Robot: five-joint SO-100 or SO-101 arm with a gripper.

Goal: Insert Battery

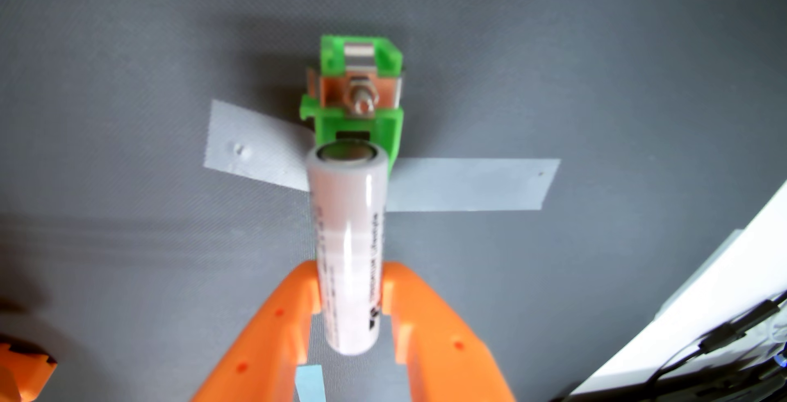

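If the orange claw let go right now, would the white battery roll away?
Probably. The battery is a smooth round cylinder, so it would likely roll on the flat grey mat. Its glossy wrap looks slippery, so the gripper must squeeze firmly. It looks stiff, not bendy.

A hobby bench or small robotics lab, by the look of it; grey mat (127,66) underfoot, a green printed battery holder (357,100) taped down with pale strips (468,185) either side (home-made fixture); black cables (724,338) lower right of the holder.
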